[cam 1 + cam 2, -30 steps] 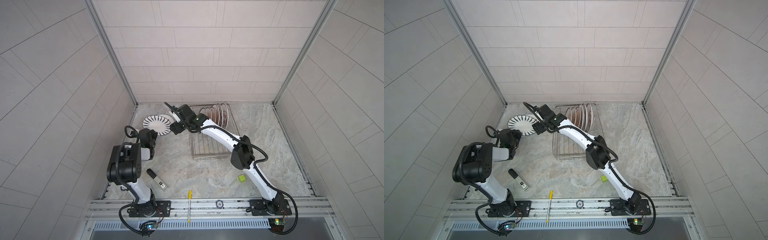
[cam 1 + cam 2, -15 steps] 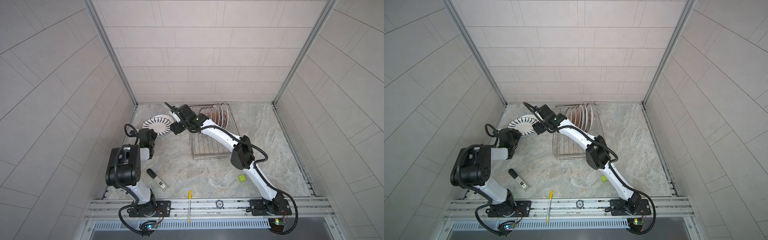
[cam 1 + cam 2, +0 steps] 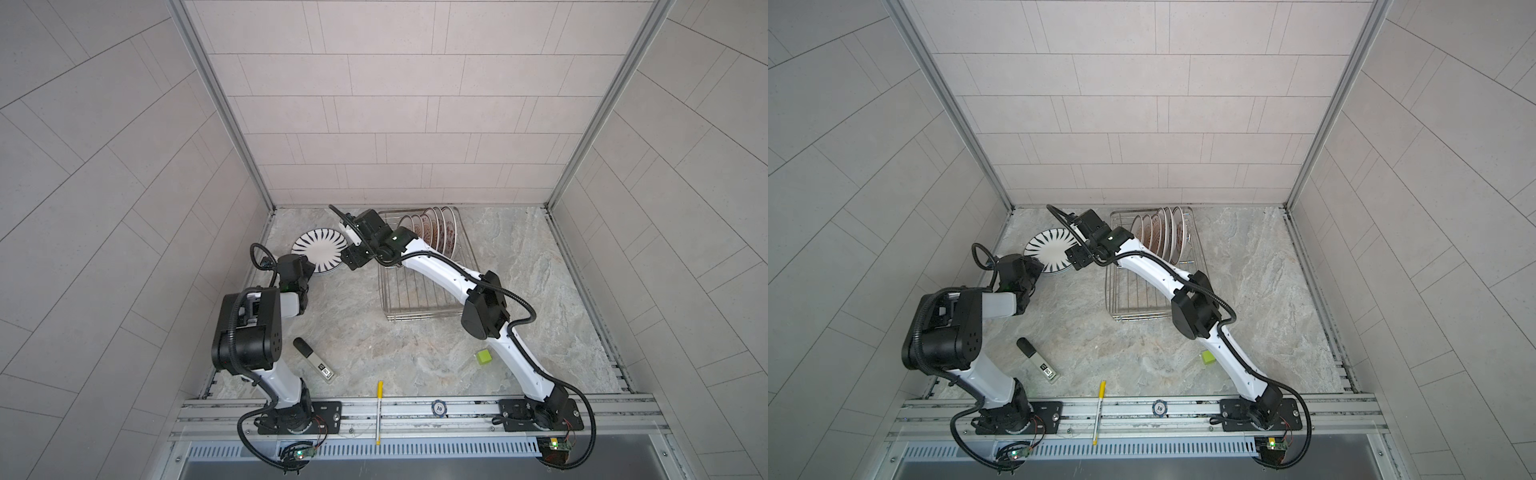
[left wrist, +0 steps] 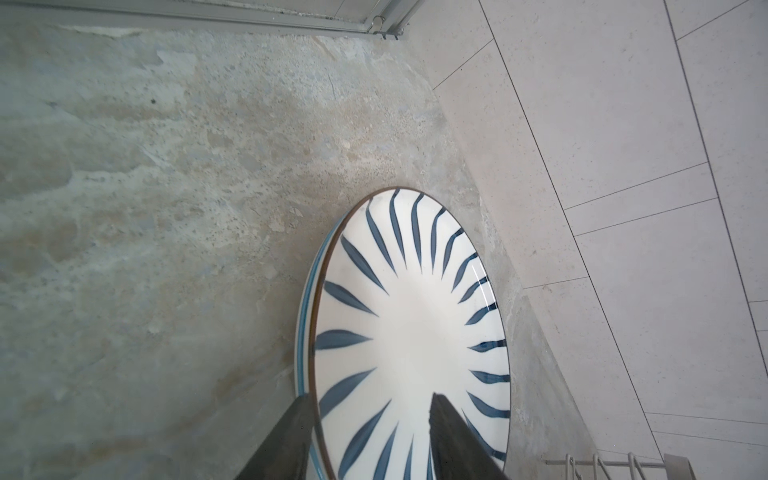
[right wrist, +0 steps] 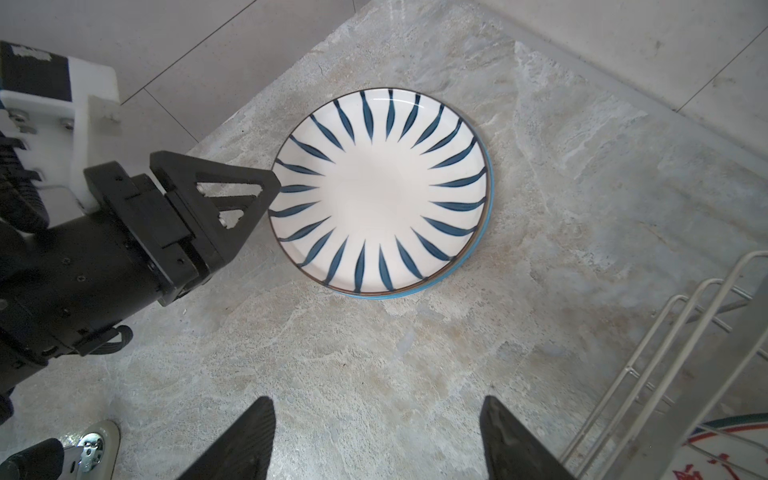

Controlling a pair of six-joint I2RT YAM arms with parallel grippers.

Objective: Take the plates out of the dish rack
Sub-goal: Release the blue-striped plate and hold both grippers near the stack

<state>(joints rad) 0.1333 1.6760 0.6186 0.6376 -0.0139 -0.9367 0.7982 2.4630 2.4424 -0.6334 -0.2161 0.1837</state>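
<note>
The left tool (image 4: 370, 399) is spread astride the near rim of the striped plate (image 5: 378, 191), laid flat on a blue-rimmed plate (image 4: 304, 332). The right tool (image 5: 378, 401) is held apart beside it; other plates (image 3: 432, 232) are stood on edge at the dish rack's (image 3: 415, 295) far end.

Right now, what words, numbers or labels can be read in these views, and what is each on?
"10": on the round chip on the front rail, in both top views.
Label on the black-and-silver stick: too small to read.
Red characters on the plates in the dish rack: too small in the top views, cut off in the right wrist view.
No other text shows.
</note>
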